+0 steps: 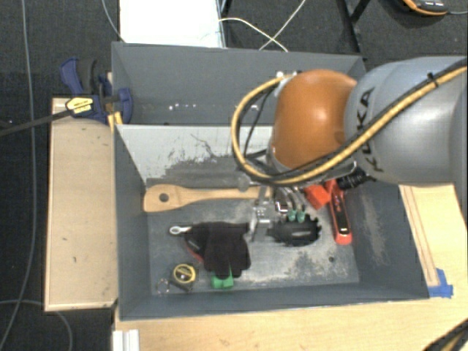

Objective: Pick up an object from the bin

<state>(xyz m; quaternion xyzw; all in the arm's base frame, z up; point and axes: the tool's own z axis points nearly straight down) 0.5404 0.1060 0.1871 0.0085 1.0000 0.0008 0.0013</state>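
Observation:
My gripper [268, 212] hangs low in the middle of the bin, under the arm's orange cover. Just to its right lies a small black gadget [295, 232] with green knobs on its top edge. A wooden spatula [196, 197] lies flat to the left, its handle end reaching up to the gripper. Below and left of the gripper is a crumpled black cloth thing [223, 246] with a green piece [222, 281] at its lower edge. A red-orange tool [334, 209] lies to the right, partly hidden by the arm.
A small yellow-and-black tape measure [183, 274] sits near the bin's front left corner. A metal ring end [179, 230] pokes out left of the black cloth. The arm covers the bin's back right part.

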